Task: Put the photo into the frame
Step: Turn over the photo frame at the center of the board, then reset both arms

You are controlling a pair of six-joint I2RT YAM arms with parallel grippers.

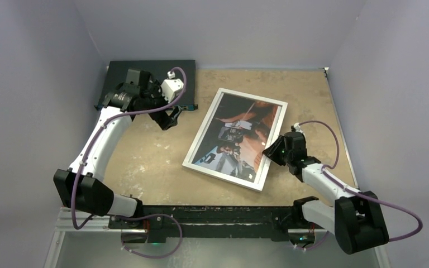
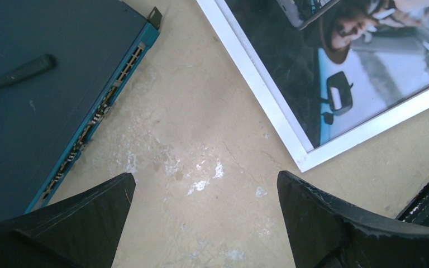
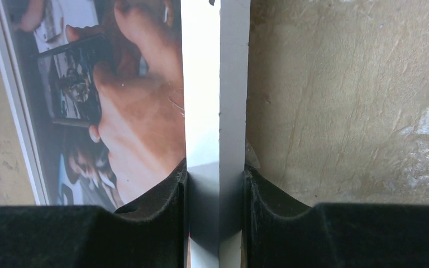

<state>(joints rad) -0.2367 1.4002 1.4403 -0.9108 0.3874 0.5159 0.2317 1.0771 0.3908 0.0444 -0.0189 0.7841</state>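
Left arm: rises from its base at 7 o'clock towards the tabletop's 10 o'clock corner, elbow bent, wrist turned towards 3 o'clock.
Left tool: spread wide, with nothing between its fingers. It hangs over bare tabletop between slab and frame and touches neither.
Right arm: a short reach from its base at 5 o'clock, forearm angled towards 10 o'clock, wrist low.
Right tool: pinching the frame's white rim on the side facing 4 o'clock. One finger is on the picture side, the other on the outer side.
Frame: mid-tabletop, white front up, long axis running 1 to 7 o'clock.
Photo: inside the frame's rim, picture side up.
Slab: dark and flat with a teal edge, in the 10 o'clock corner, partly under the left wrist.
Handle: a dark grip on a pale shaft lying on the slab, cut off at the view's edge.
Hard to tell: whether the pinched edge is raised off the tabletop, and whether a pane lies over the photo.
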